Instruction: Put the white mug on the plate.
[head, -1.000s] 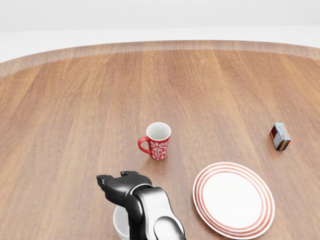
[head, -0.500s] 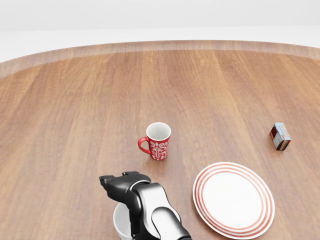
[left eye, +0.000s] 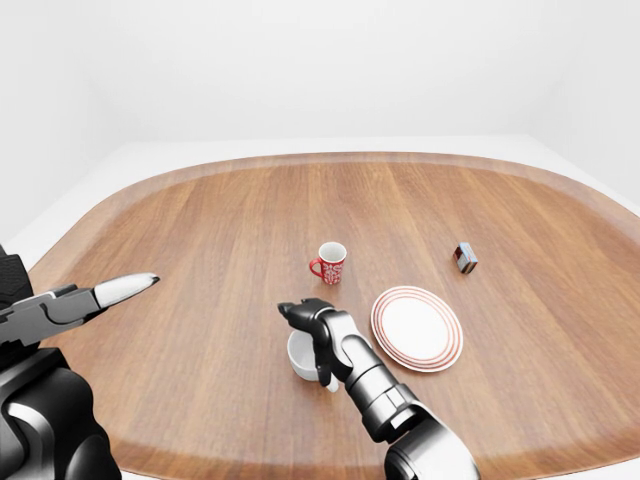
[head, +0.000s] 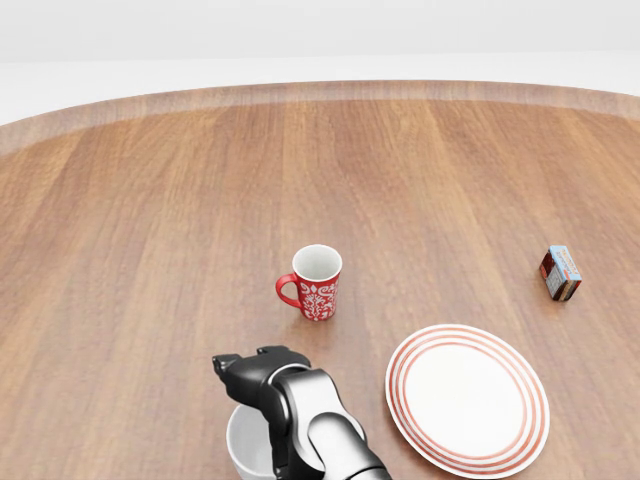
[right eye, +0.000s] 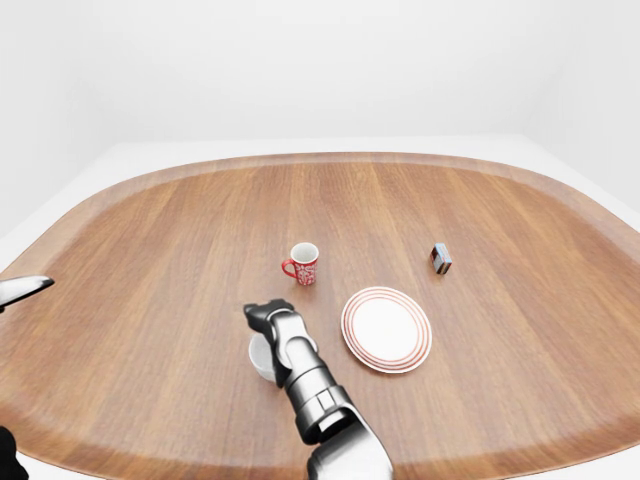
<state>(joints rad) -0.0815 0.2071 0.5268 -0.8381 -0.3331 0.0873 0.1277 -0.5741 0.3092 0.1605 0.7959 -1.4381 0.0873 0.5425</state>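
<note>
Shifted rightward, right robot hand (head: 262, 372) hangs over the white mug (head: 243, 443), finger spread unclear.

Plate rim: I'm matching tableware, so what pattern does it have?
Concentric red rings around the white plate, clearest in the head view.

You get bright, even, diffuse light with no clear source. The worktop (left eye: 200, 250) shows no glare, and shadows beneath things are faint and soft. Everything renders sharp, without blur. In both eye views the wide lens bows the worktop's rim into a curve.
</note>
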